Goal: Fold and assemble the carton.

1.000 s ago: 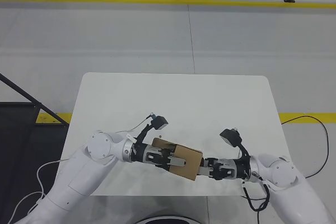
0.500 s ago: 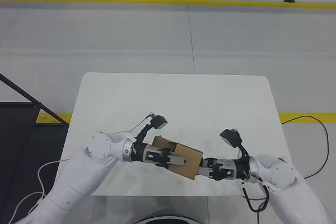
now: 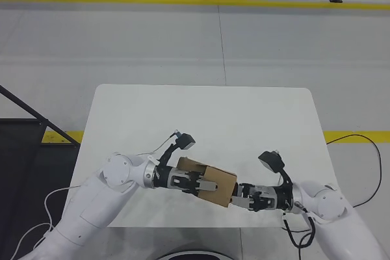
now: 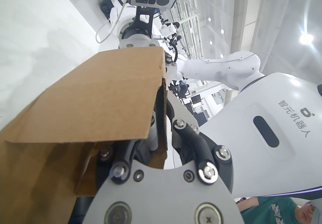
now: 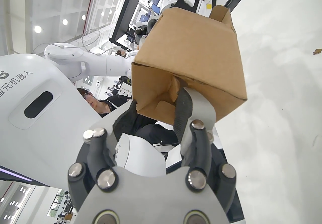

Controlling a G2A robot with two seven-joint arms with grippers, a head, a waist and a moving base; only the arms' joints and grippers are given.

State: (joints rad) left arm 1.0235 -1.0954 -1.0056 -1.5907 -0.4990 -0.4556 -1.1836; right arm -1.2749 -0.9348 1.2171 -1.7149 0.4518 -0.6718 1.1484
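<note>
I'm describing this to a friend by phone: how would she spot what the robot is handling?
Find the white table, then its edge nearest the robot. There, between the left tool and right tool, is the carton: a small brown cardboard box, the one brown shape against all that white.

white rectangular surface [image 3: 260, 110], rounded corners, standing on grey floor [image 3: 117, 45] with yellow lines. 1 small brown scrap [image 5: 317, 51] lies on it. carton [image 3: 211, 184] near front edge; contact with surface unclear.

Left claw [image 4: 162, 120] grips the carton [image 4: 100, 94] by one wall.
</note>
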